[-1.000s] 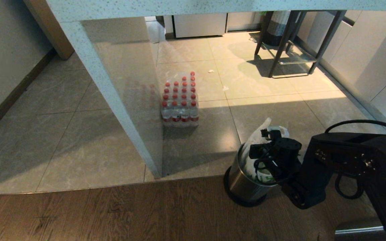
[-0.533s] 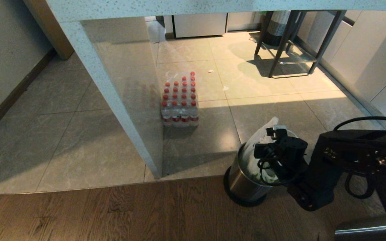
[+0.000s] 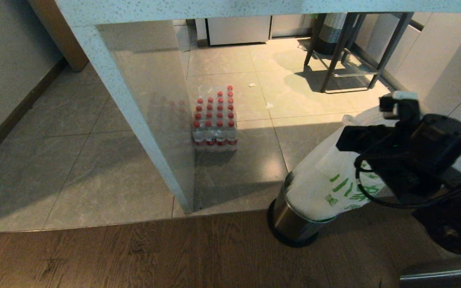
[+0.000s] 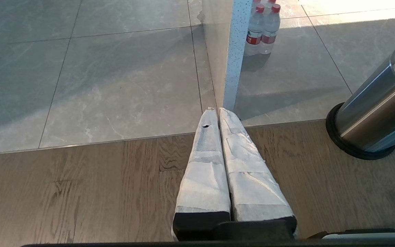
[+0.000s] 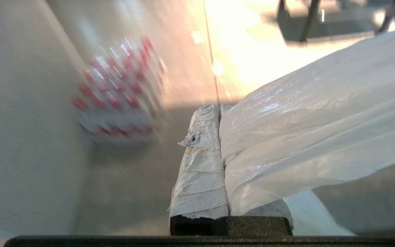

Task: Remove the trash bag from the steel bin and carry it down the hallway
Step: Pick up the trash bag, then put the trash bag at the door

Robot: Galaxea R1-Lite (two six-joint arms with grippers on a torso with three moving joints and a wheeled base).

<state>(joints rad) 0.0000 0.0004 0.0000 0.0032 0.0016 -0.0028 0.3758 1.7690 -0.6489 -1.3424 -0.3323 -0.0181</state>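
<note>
- A kitchen floor of large grey-beige tiles (image 3: 94, 168) meets brown wood planks (image 3: 134, 256) nearest the robot; a speckled pale worktop (image 3: 214, 6) crosses the top of the head view on a slanting leg.
- A shrink-wrapped pack of red-capped bottles (image 3: 215, 120) stands on the tiles beside that leg, well apart from the work.
- The bin (image 3: 294, 220), a short round can of brushed silver metal with a black base ring, stands at the seam of wood and tile.
- The bag (image 3: 330, 180), thin translucent white plastic with green print, is partly drawn out. Its lower end sits in the bin's mouth, and its long axis slants up and towards the robot's right.
- The right gripper (image 3: 398, 106) is at the bag's upper end, above and to the right of the bin. Its padded jaws are closed, pinching bag film between them, as the right wrist view shows.
- The bag hangs down and to the left from the jaws, so further lifting along that slant looks needed to free the bottom.
- The film looks slippery and crumpled, likely to stretch or snag on the rim.
- The left gripper (image 4: 218, 113) hovers well above the wood, jaws pressed together and empty, farther from the bag.
</note>
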